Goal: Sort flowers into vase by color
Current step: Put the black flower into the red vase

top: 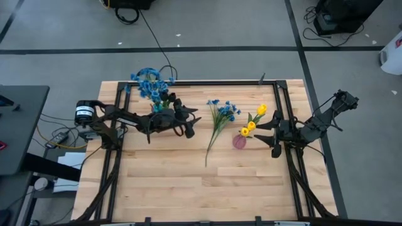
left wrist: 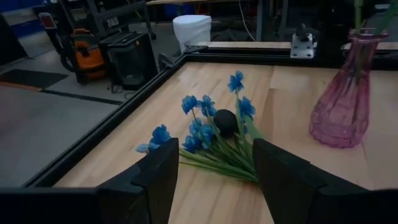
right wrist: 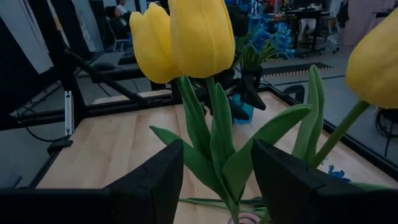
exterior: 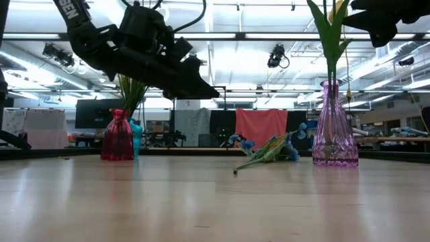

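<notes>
The loose blue flowers [top: 220,119] lie flat on the table [top: 188,188] between the two vases, with a dark tulip among them. The left claw [left wrist: 214,177] hovers open short of their stems, holding nothing. The right claw [right wrist: 217,180] stands open just short of the yellow tulips [right wrist: 186,37] in the pink vase [top: 239,142]. The stems are probably light, thin and springy: grip mid-stem, never the blossoms.
</notes>
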Robot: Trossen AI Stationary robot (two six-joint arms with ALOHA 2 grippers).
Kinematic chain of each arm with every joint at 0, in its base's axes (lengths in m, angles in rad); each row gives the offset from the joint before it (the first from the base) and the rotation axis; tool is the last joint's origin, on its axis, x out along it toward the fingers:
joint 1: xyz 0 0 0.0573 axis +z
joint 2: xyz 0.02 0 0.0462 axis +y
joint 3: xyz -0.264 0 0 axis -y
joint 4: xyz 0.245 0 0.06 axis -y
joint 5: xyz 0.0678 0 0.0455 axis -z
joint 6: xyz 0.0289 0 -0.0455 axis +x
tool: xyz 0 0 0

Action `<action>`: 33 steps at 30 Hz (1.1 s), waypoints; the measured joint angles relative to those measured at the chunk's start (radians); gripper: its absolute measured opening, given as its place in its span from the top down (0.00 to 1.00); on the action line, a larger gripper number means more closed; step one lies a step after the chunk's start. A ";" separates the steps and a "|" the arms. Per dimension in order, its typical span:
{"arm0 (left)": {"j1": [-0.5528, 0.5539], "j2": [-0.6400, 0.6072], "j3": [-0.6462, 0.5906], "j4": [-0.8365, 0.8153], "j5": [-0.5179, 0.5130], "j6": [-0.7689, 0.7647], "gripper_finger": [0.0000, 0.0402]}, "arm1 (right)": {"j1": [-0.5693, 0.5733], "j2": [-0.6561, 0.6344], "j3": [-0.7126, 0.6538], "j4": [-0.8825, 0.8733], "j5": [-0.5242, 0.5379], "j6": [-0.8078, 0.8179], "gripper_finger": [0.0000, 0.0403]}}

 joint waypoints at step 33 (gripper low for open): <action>0.013 0.177 0.063 0.064 0.031 -0.072 0.47 | 0.001 0.043 0.000 -0.010 0.004 0.013 0.50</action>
